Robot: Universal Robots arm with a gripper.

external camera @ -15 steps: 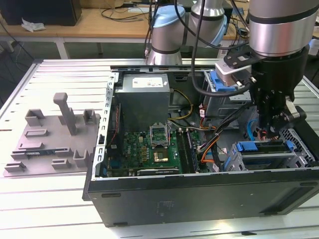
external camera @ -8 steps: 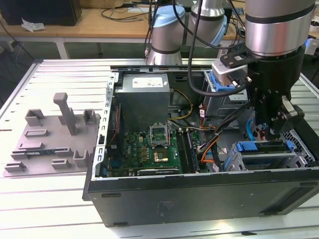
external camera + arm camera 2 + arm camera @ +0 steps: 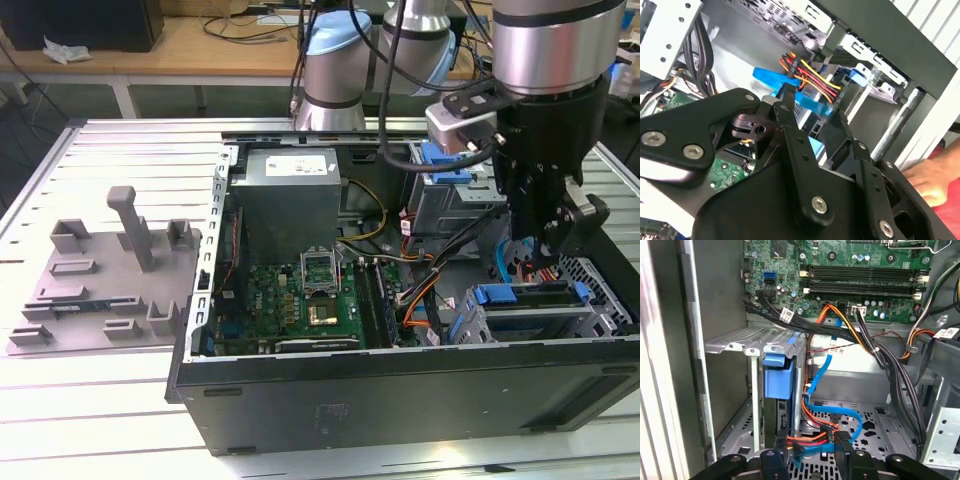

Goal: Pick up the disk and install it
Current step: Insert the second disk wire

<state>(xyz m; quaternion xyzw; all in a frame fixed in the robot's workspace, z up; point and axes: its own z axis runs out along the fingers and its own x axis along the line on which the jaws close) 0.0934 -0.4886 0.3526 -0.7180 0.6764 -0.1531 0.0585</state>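
A slatted metal surface [image 3: 120, 400] carries a grey fixture plate [image 3: 100, 280] at the exterior view's left and an open computer case [image 3: 400, 390] further right. The tool [image 3: 545, 250] hangs inside, above the drive cage [image 3: 530, 315]; it is partly open. The disk [image 3: 777, 382] sits in the cage. Loose cables [image 3: 820, 440] nearby could snag.

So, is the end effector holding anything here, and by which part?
Cannot be told; the end effector is down at the cables by the cage.
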